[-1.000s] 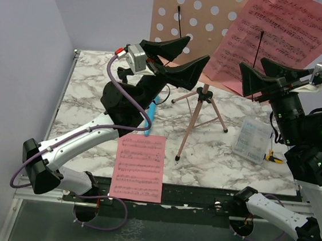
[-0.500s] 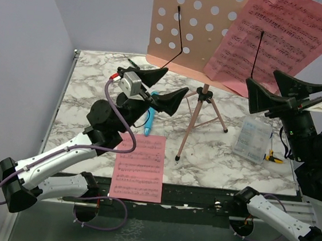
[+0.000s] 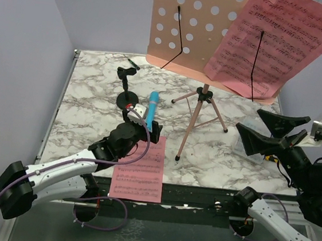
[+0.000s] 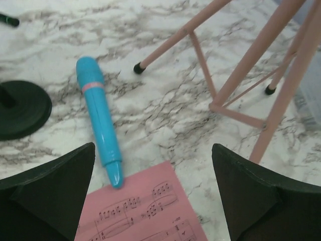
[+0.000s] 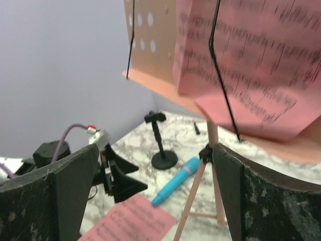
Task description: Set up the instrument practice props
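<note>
Ahead of wide left pincer (image 4: 153, 148), blue stick (image 4: 98, 118) between black base (image 4: 22, 108) and stand legs (image 4: 181, 33); right pincer (image 5: 155, 150) wide.

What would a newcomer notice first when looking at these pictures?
The tall salmon-pink music stand on the marble table, with one pink sheet-music page on its right side. Next, the light-blue stick lying left of it, tip at the edge of the second page.

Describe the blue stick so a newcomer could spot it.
Below the salmon-pink music stand, left of its tripod legs, the light-blue stick lies flat on the marble table. It sits between a black round-based stand and the loose pink sheet-music page, the only blue thing there.
</note>
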`<state>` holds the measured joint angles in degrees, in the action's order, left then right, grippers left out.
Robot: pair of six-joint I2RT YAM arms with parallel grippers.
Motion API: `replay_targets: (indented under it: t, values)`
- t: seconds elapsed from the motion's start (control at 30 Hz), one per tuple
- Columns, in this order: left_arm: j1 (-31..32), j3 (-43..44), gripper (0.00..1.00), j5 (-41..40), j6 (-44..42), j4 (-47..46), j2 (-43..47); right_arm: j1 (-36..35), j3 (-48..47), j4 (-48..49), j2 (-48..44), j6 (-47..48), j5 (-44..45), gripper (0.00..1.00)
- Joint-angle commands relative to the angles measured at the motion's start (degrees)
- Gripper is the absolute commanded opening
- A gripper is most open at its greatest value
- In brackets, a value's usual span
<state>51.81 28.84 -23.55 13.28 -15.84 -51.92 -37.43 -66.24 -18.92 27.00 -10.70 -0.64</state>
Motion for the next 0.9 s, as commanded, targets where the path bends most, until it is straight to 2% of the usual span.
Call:
replay_targets:
  t: [0.0,0.17,0.3,0.43,0.6,0.87]
  values:
    - [-2.74,-1.93,0.99,-2.43,10.06,1.91,-5.16,-0.19,6.48,-7.01,-1.60,-5.11,-3.70,1.00]
    - [-11.69,0.16,0.99,11.76,17.35,2.09,-15.02,-0.23,13.52,-7.20,-1.91,-8.82,-3.92,1.00]
    - [-17.09,2.62,0.99,16.86,20.78,3.02,-20.75,-0.19,17.40,-7.65,-1.60,-11.60,0.02,1.00]
    - [-23.41,2.51,0.99,20.85,25.17,3.99,-22.65,-0.19,22.00,-6.84,-0.91,-15.14,3.00,1.00]
    - [-30.27,2.17,0.99,19.30,29.71,13.65,-22.56,-0.23,26.64,-3.97,0.87,-18.24,1.48,1.00]
    - [-32.79,-2.74,0.99,9.72,34.78,23.60,-16.60,-0.19,31.17,1.44,5.79,-20.34,-1.72,1.00]
